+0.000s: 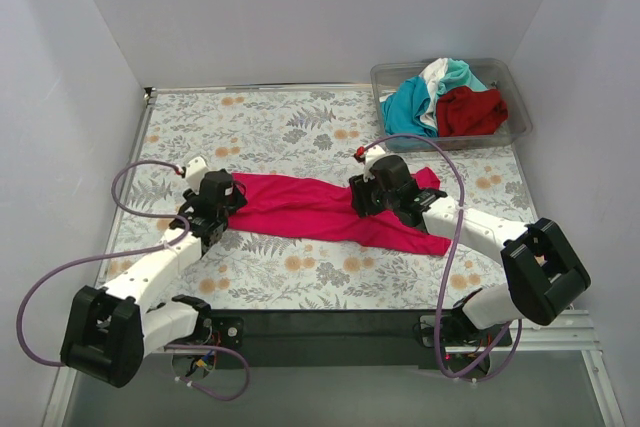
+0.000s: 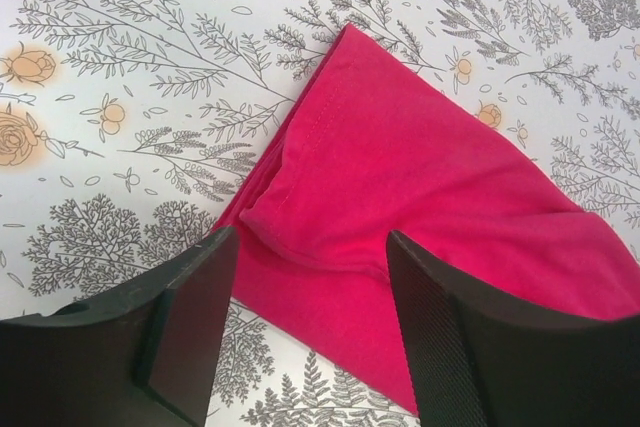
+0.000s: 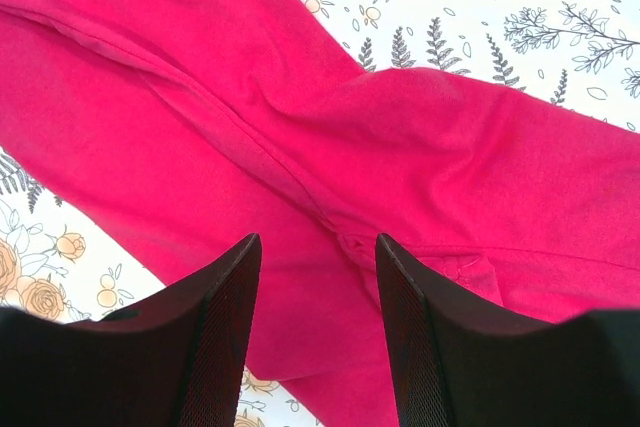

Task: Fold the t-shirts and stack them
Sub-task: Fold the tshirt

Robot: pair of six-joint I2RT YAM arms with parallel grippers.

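Magenta-pink t-shirt (image 1: 320, 209); lies drawn out in a long, narrow, rumpled band across the middle of the flower-printed table (image 1: 280, 127), running from left to lower right; not yet folded square.
Left gripper (image 2: 312, 292); at the shirt's left end; fingers wide apart, the doubled corner of cloth lying between them, unclamped.
Right gripper (image 3: 318, 282); over the shirt's right part; jaws likewise spread, creased cloth beneath and between them, nothing pinched.
Clear plastic bin (image 1: 520, 119); at the table's far right corner, close behind the right gripper; holds a teal t-shirt (image 1: 408, 107), a white t-shirt (image 1: 434, 77) and a dark red t-shirt (image 1: 470, 112), all crumpled together; teal at left, dark red at right, white between them.
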